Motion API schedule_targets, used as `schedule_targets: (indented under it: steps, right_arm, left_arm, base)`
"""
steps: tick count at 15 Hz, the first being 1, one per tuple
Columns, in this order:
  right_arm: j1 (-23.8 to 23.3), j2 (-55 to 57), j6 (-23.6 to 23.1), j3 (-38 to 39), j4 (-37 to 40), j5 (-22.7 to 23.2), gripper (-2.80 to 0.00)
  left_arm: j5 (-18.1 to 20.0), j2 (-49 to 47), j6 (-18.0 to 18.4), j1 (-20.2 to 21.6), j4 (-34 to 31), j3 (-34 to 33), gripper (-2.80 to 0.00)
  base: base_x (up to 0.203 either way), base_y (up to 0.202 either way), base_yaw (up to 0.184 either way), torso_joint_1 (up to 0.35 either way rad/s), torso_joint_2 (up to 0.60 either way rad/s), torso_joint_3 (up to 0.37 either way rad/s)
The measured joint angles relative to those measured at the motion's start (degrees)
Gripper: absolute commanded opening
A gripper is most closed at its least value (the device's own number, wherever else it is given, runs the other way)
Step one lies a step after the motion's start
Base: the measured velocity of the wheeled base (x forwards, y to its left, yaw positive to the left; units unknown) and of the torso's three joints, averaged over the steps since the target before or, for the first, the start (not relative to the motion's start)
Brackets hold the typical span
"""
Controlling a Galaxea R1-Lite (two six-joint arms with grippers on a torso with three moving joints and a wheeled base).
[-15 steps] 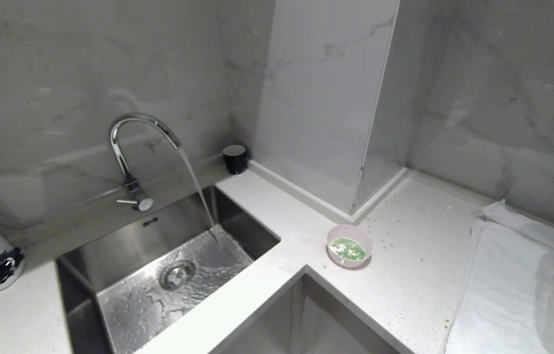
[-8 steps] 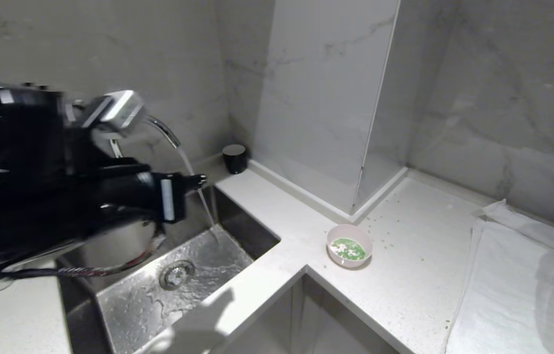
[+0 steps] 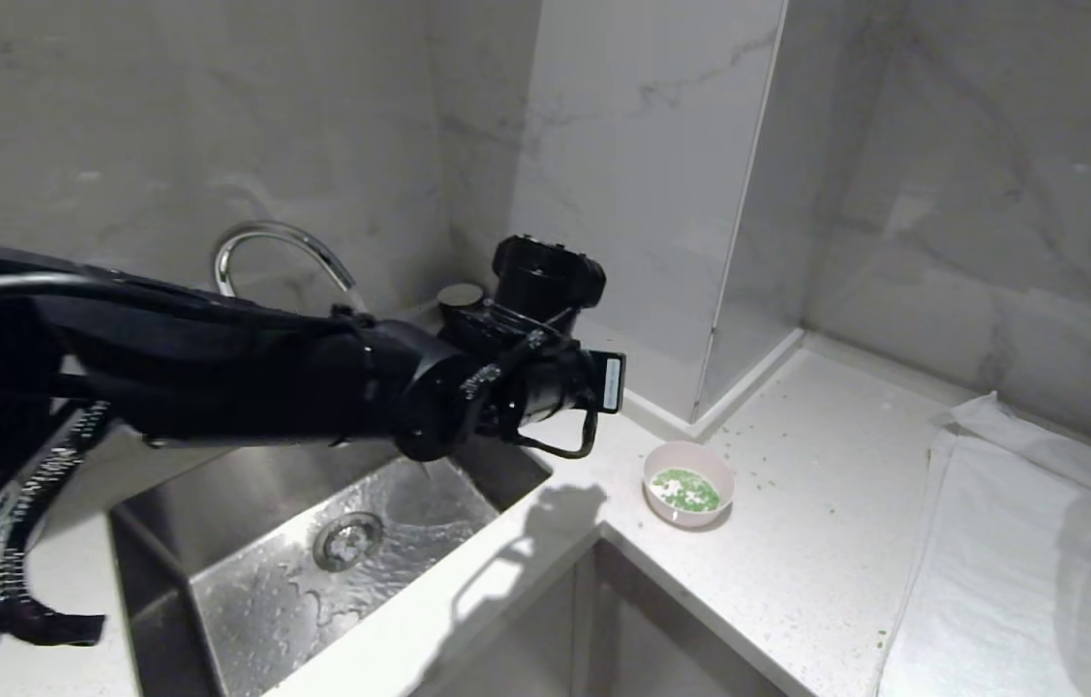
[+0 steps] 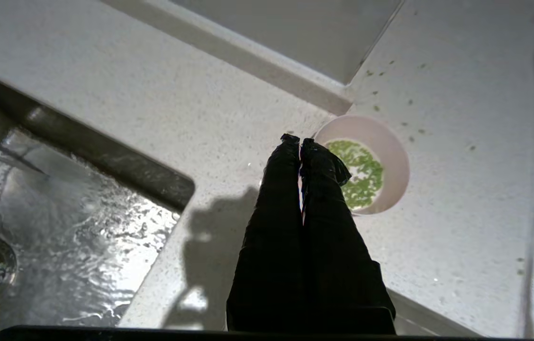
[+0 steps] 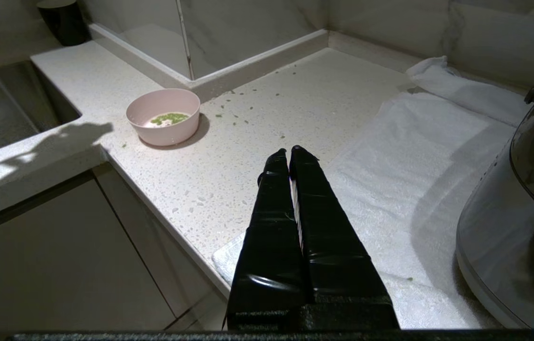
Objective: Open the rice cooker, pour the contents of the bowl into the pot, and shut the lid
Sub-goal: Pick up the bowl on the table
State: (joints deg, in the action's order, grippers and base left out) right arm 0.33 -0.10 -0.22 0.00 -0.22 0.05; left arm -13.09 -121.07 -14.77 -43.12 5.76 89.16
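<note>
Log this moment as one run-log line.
left gripper: shut, above counter beside small pale pink round bowl | green and white bits: in bowl | right gripper: shut, parked

The large dark grey-brown rounded rice cooker [image 5: 522, 208] is cut off by the right wrist view's edge, so its lid and button panel cannot be made out. In the head view the black left arm [image 3: 245, 378] hides the lower part of the curved chrome tap [image 3: 274, 247] and the small black cylindrical cup [image 3: 460, 293]. In the left wrist view, the left tool [image 4: 300, 142] covers part of the small pale pink round bowl [image 4: 392, 156].
</note>
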Motion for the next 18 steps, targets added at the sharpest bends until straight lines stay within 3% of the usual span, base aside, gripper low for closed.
schedule_targets:
  steps: [8,9,11,18]
  right_arm:
    - [0.0,0.0,0.0,0.0,0.0,0.0,-2.80]
    - [0.0,0.0,0.0,0.0,0.0,0.0,-2.80]
    - [0.0,0.0,0.0,0.0,0.0,0.0,-2.80]
    - [0.0,0.0,0.0,0.0,0.0,0.0,-2.80]
  left_arm:
    - [0.2,-15.5,-0.6,-3.6,-6.4,13.8,-2.80]
    - [0.7,-16.6,-1.0,-4.0,-7.2,15.3,0.00]
    - [2.3,-18.6,-2.1,-4.8,-7.4,17.0,0.00]
    - [2.1,-26.0,-2.7,-5.0,-7.9,22.4,0.00]
  base:
    - [0.000,0.000,0.000,0.000,0.00,0.000]
    - [0.000,0.000,0.000,0.000,0.00,0.000]
    - [0.000,0.000,0.000,0.000,0.00,0.000]
    - [0.000,0.000,0.000,0.000,0.00,0.000]
